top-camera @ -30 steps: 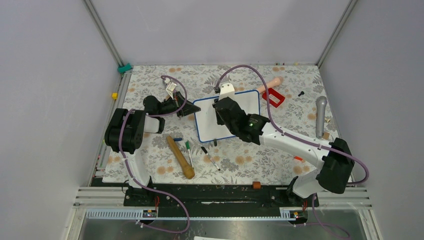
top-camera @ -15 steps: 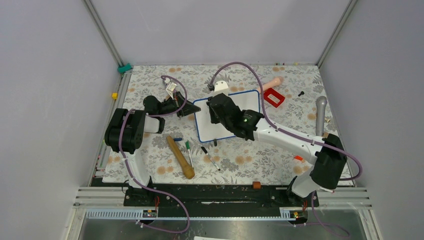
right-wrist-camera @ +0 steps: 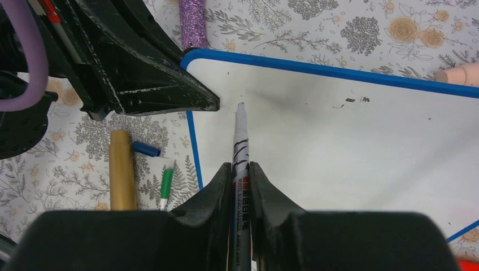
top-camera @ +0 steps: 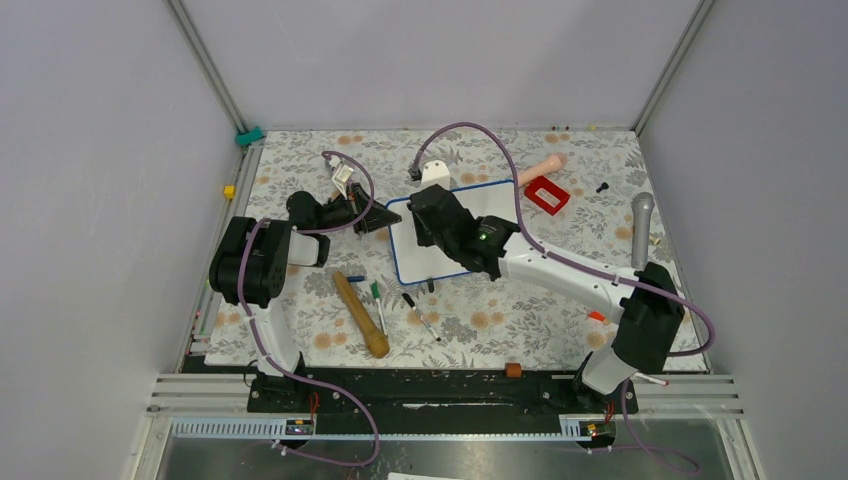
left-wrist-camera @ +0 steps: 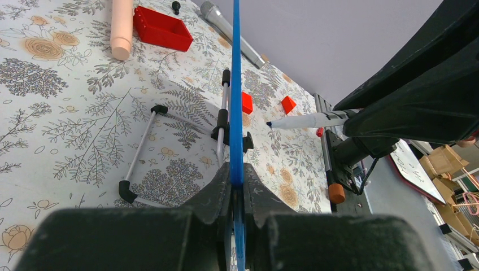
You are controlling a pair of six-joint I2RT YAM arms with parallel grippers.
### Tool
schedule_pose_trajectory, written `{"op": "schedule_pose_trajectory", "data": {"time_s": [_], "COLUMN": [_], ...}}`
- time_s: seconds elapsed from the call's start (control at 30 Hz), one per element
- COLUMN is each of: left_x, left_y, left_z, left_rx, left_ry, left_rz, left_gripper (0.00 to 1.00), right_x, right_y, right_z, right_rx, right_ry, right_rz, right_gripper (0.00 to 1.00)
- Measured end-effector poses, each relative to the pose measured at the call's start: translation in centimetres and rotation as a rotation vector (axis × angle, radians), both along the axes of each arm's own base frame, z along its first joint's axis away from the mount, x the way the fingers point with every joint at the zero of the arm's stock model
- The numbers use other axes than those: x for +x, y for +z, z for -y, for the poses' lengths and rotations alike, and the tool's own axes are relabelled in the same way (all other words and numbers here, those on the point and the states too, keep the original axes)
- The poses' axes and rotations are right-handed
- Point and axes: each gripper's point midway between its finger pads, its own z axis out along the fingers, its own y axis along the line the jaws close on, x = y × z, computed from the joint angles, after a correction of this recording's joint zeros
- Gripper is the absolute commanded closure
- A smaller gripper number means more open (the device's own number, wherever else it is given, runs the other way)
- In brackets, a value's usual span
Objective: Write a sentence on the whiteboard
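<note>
The whiteboard (top-camera: 495, 208) stands mid-table, white with a blue frame. In the right wrist view (right-wrist-camera: 350, 152) its surface shows no letters, only a faint smudge and tiny dark marks (right-wrist-camera: 356, 100). No sentence is visible. My left gripper (top-camera: 385, 222) is shut on the board's left edge, seen edge-on as a blue strip (left-wrist-camera: 236, 84) between its fingers (left-wrist-camera: 236, 175). My right gripper (top-camera: 425, 208) is shut on a whiteboard marker (right-wrist-camera: 240, 138). The marker's tip is at the board's top-left corner, close to the left gripper's fingers (right-wrist-camera: 169, 90). The marker also shows in the left wrist view (left-wrist-camera: 305, 120).
A wooden stick (top-camera: 360, 313), a green pen (top-camera: 377, 305) and a black pen (top-camera: 420, 312) lie in front of the board. A red box (top-camera: 546, 194) and a peach cylinder (top-camera: 545, 166) lie behind it. A microphone (top-camera: 641, 232) lies far right. A blue cap (right-wrist-camera: 146, 149) lies beside the board.
My right arm has moved left and back across the board with the marker, toward its top-left corner. The left arm and the board have not moved.
</note>
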Motion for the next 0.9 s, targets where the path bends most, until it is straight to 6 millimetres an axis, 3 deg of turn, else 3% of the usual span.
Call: {"op": "schedule_pose_trajectory", "data": {"time_s": [0.33,0.9], "left_x": [0.0,0.0], "left_y": [0.0,0.0], "left_z": [0.0,0.0], "left_rx": [0.000,0.000], "left_ry": [0.000,-0.001], "left_rz": [0.000,0.001], "left_gripper": [1.00,1.00], "right_x": [0.1,0.3], "right_y": [0.3,-0.2], "right_z": [-1.3,-1.7], "right_rx": [0.001,-0.015], "right_ry": [0.026,0.031], "right_rz": [0.000,-0.001], "right_gripper": [1.00,1.00]}}
